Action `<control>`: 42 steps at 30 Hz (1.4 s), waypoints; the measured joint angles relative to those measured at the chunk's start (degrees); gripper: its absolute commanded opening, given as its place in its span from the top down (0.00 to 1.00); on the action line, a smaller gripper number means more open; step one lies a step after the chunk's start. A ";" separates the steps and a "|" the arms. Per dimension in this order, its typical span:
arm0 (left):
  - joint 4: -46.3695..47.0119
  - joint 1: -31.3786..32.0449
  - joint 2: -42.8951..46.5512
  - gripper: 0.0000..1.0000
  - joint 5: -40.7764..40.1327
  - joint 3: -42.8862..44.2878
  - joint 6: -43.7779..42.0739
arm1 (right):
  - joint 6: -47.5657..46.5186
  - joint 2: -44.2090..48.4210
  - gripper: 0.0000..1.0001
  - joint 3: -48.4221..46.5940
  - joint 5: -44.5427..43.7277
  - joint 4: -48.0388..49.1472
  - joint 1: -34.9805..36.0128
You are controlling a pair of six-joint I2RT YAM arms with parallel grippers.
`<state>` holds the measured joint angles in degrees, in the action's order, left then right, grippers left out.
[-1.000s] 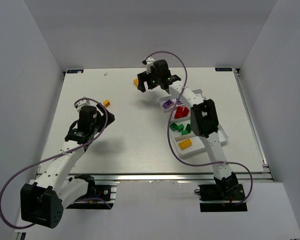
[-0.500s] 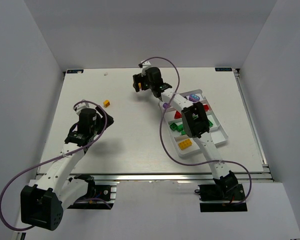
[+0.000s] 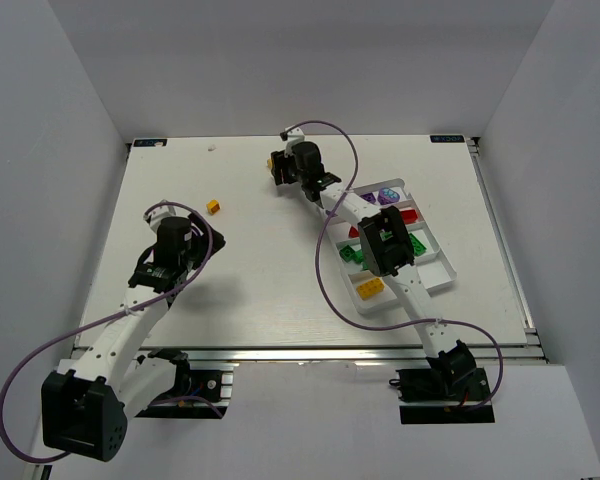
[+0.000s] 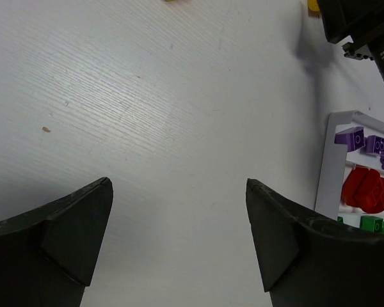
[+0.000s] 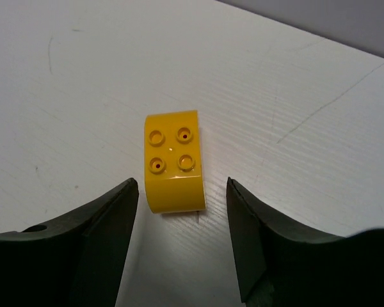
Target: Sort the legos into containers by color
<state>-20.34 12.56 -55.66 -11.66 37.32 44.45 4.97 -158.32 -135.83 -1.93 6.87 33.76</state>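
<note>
A yellow brick (image 5: 173, 167) with a curved end lies studs-up on the table at the far centre. My right gripper (image 5: 181, 183) is open, with one finger on each side of the brick's near end, not touching it. In the top view the right gripper (image 3: 283, 168) hides part of this brick. A second small yellow brick (image 3: 213, 207) lies alone at the mid-left. My left gripper (image 3: 202, 243) is open and empty over bare table (image 4: 179, 185). The white tray (image 3: 450, 272) at the right holds purple (image 3: 388, 195), red (image 3: 408, 214), green (image 3: 355, 258) and yellow (image 3: 370, 288) bricks in separate compartments.
The right arm (image 3: 385, 240) stretches over the tray's left half and hides part of it. In the left wrist view the tray's wall (image 4: 326, 160) shows at the right, with purple (image 4: 352, 137) and red (image 4: 365, 188) bricks inside. White walls enclose the table.
My right gripper has moved left and down onto the far-centre yellow brick, and its arm has uncovered more of the tray. The left arm has barely moved.
</note>
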 measured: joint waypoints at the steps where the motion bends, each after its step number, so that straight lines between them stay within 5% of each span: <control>1: -0.17 -0.02 0.07 0.06 0.00 0.00 0.04 | 0.15 0.00 0.40 -0.24 -0.37 0.52 -0.02; 5: -0.87 -0.02 0.44 0.06 -0.11 0.00 0.46 | 0.46 0.00 0.48 -0.48 -0.90 1.79 -0.04; 22: -4.33 -0.07 4.98 0.06 -1.44 0.02 2.14 | 0.68 0.00 0.52 -0.48 -0.39 4.68 -0.04; 30: -5.62 -0.07 5.42 0.06 -1.62 0.17 2.19 | 1.07 -0.02 0.44 -0.48 -0.50 4.92 -0.04; 42: -6.45 -0.07 6.43 0.06 -2.80 0.24 2.78 | 1.95 0.00 0.60 -0.44 0.24 3.63 -0.04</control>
<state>-26.79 12.49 -49.23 -14.46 37.56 47.22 6.92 -158.32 -136.27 -1.69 10.50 33.71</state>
